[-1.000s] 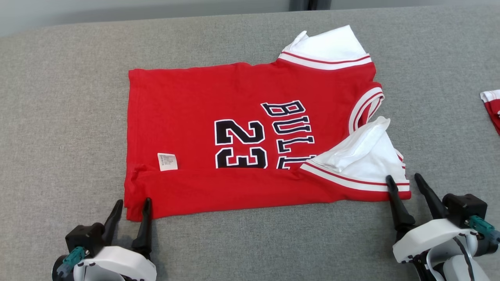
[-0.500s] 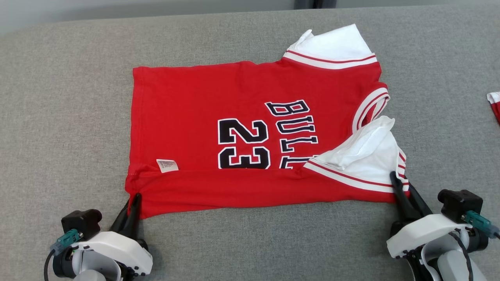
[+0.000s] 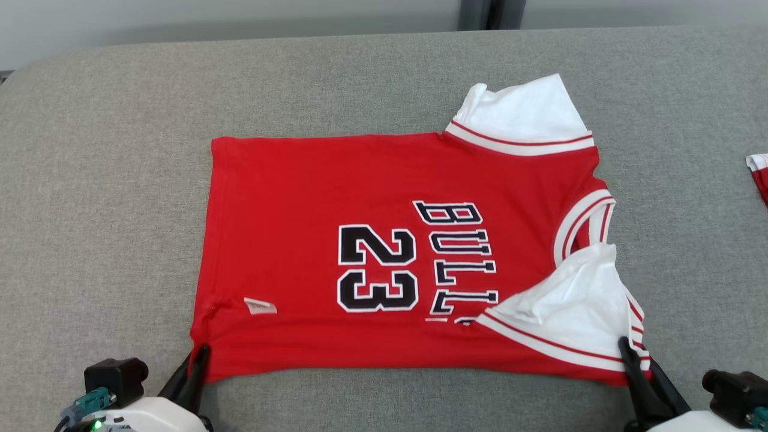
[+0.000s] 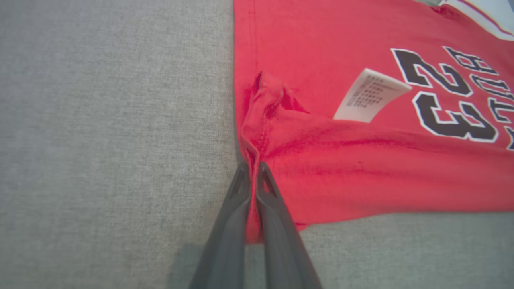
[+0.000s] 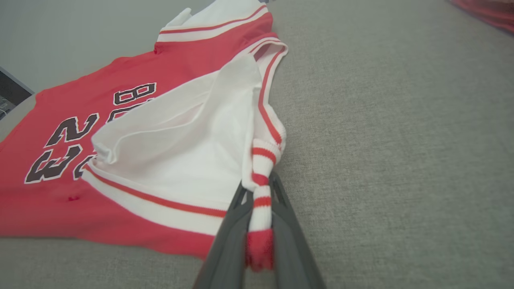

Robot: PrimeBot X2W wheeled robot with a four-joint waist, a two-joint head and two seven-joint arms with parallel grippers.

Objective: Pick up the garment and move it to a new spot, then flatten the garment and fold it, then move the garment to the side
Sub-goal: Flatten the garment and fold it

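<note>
On the grey fabric surface [image 3: 108, 192] before the robot, the red jersey [image 3: 336, 198] lies spread flat, printed side up, with its hem toward the robot's left and its white sleeves toward the right. Left gripper [image 3: 199, 360]: fingers [image 4: 235, 224] pressed together with only cloth between them, pinching the near hem corner of the jersey, which puckers into creases just ahead of the tips. Right gripper [image 3: 637, 360]: both fingers drawn in on the near shoulder edge, clamping the striped red-and-white ribbed trim. A narrow gap shows between them, taken up by the bunched trim. Near sleeve [image 3: 570, 306] is folded over onto the chest lettering. White care label [image 3: 260, 306] sticks out close to the pinched hem corner. Edge of another red-and-white item [image 3: 759, 177] lies well apart at the far right.
</note>
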